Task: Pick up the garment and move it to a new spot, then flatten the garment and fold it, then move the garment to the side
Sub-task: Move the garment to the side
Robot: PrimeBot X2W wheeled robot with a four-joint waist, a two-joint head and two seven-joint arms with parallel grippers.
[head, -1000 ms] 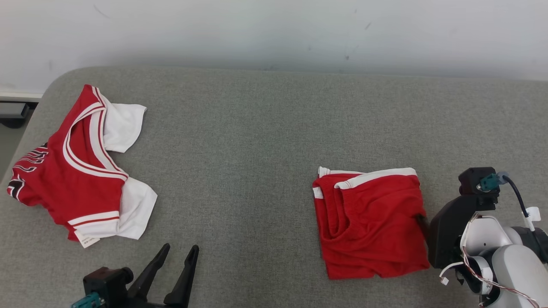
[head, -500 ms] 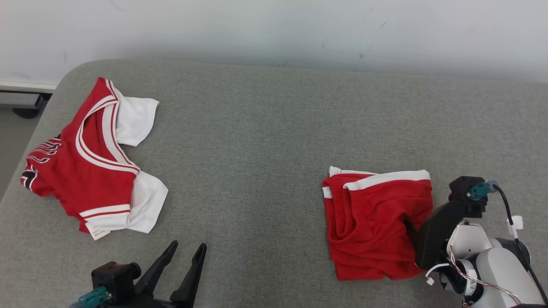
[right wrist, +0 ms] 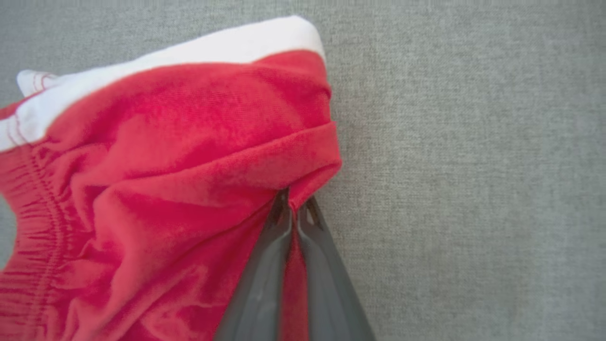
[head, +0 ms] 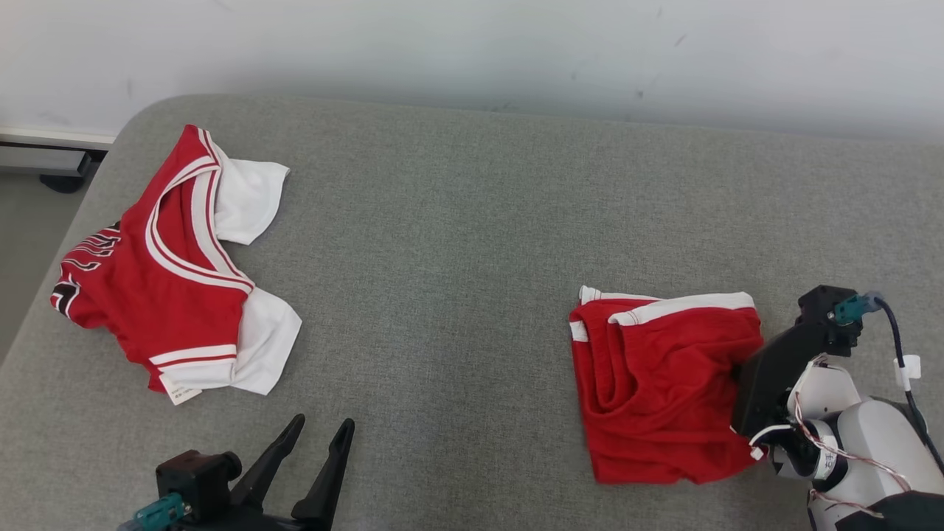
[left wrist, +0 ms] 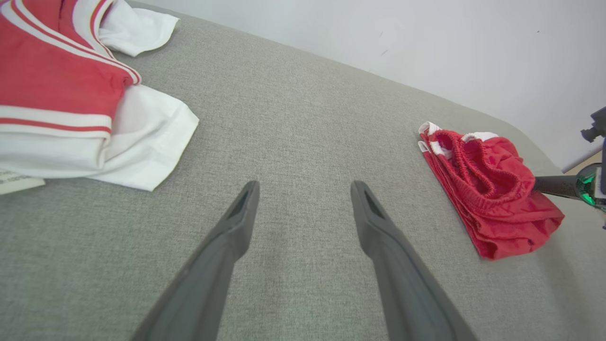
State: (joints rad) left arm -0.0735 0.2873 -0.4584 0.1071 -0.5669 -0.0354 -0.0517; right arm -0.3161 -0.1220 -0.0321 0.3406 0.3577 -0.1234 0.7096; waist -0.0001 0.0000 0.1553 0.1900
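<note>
The garment, folded red shorts (head: 664, 391) with white trim, lies on the grey padded surface at the right. My right gripper (head: 740, 369) comes in from the right and is shut on the shorts' right edge. In the right wrist view its tips (right wrist: 294, 206) pinch a fold of the red cloth (right wrist: 165, 180). My left gripper (head: 321, 431) stands open at the lower left, nothing between its fingers (left wrist: 236, 222), well apart from the shorts (left wrist: 483, 189).
A red and white jersey (head: 162, 287) lies crumpled at the left end of the grey surface (head: 442, 258), near its rounded corner. A pale wall runs behind. Bare grey fabric stretches between the jersey and the shorts.
My right gripper has closed on the shorts' right edge, bunching the cloth there. The head camera has shifted, sliding the whole picture. The left gripper stays open in place.
</note>
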